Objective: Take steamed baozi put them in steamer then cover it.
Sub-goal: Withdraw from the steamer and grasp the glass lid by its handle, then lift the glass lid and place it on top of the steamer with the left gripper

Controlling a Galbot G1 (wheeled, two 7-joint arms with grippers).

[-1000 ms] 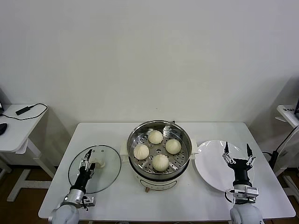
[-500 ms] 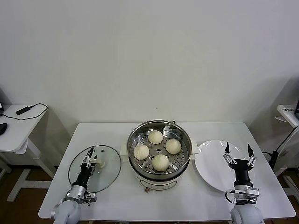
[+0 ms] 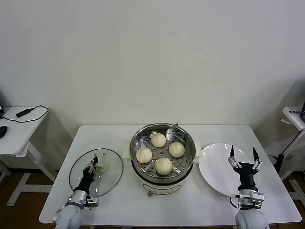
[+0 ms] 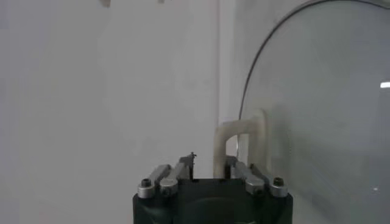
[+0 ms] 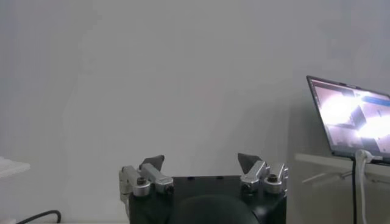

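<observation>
Glass cover (image 3: pixel 96 172), metal-rimmed, lies flat, left pincer (image 3: pixel 92 164) closing on its white handle (image 4: pixel 239 143).

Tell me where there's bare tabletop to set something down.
Bare patches: the front edge of the table between the steamer and the plate, and the back corners. Crowded: the middle row, where the cover, steamer and plate sit nearly side by side.

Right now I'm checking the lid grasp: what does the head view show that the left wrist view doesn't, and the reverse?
Only the head view shows the steamer holding four steamed baozi, the white plate and the open right end effector. Only the left wrist view shows close up the white handle between the fingers. Both show the left end effector closing on the cover.
</observation>
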